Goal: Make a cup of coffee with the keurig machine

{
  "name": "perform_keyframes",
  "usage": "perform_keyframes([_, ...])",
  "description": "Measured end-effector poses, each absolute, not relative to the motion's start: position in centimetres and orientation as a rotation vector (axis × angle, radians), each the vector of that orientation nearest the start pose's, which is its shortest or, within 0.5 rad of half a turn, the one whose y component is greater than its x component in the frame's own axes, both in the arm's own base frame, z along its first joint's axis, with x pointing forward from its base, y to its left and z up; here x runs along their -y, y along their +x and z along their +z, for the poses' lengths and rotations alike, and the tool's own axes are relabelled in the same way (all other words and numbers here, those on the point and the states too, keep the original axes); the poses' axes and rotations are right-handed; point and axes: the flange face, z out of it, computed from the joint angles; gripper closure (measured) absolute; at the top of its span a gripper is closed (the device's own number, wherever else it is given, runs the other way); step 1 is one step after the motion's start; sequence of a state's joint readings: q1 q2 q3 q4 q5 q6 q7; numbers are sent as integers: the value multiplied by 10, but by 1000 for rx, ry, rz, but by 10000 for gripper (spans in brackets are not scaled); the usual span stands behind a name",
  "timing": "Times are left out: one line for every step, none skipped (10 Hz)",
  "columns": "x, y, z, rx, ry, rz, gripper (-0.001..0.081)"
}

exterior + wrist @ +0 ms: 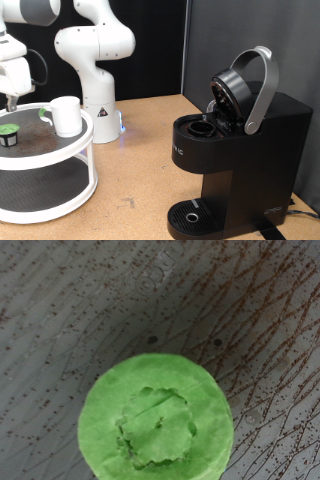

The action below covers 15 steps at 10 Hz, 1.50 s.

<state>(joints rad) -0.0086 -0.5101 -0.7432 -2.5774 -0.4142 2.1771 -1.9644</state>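
The brown table [140, 140] carries the keurig machine [235, 160], with a white two-tier stand [50, 175] and the arm's base [97, 110] well apart from it.

I can read no text anywhere. The keurig machine [235, 150] bears a mark too small to read.

The keurig machine [235, 150] is showing black plastic, mostly matt with a slight sheen on the brew head, and its arched handle [262, 90] is looking like satin silver-grey plastic or metal. The cup [66, 115] is appearing smooth, white and glazed. The arm [88, 55] is gleaming in glossy white plastic. The tabletop [140, 170] is looking like matt brown board. The pod [155, 420] is wearing a crinkled green foil top, resting on a grey, speckled, scratched tray [90, 310].
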Motion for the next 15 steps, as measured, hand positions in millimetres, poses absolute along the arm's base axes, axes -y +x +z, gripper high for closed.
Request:
perform_keyframes([284,293,385,2182,-2304,-6,3])
perform_keyframes([283,293,381,2188,-2303,-8,3])
perform_keyframes([282,294,378,2194,-2306,-14,3])
perform_keyframes([281,294,374,2199,-2311,-21,3])
perform_keyframes([280,295,369,2201,-2312,-21,3])
perform_keyframes([279,295,364,2203,-2312,-18,3])
perform_keyframes([278,295,360,2205,-2310,-17,3])
perform_keyframes([277,295,356,2205,-2310,-15,3])
perform_keyframes([277,295,352,2206,-2313,-14,3])
perform_keyframes([277,294,348,2205,-2316,-12,3])
perform_keyframes([277,294,345,2207,-2321,-8,3])
perform_keyframes([279,293,341,2207,-2325,0,3])
perform_keyframes([280,293,338,2204,-2329,6,3])
perform_keyframes([282,294,335,2203,-2334,10,3])
perform_keyframes([282,294,334,2204,-2338,12,3])
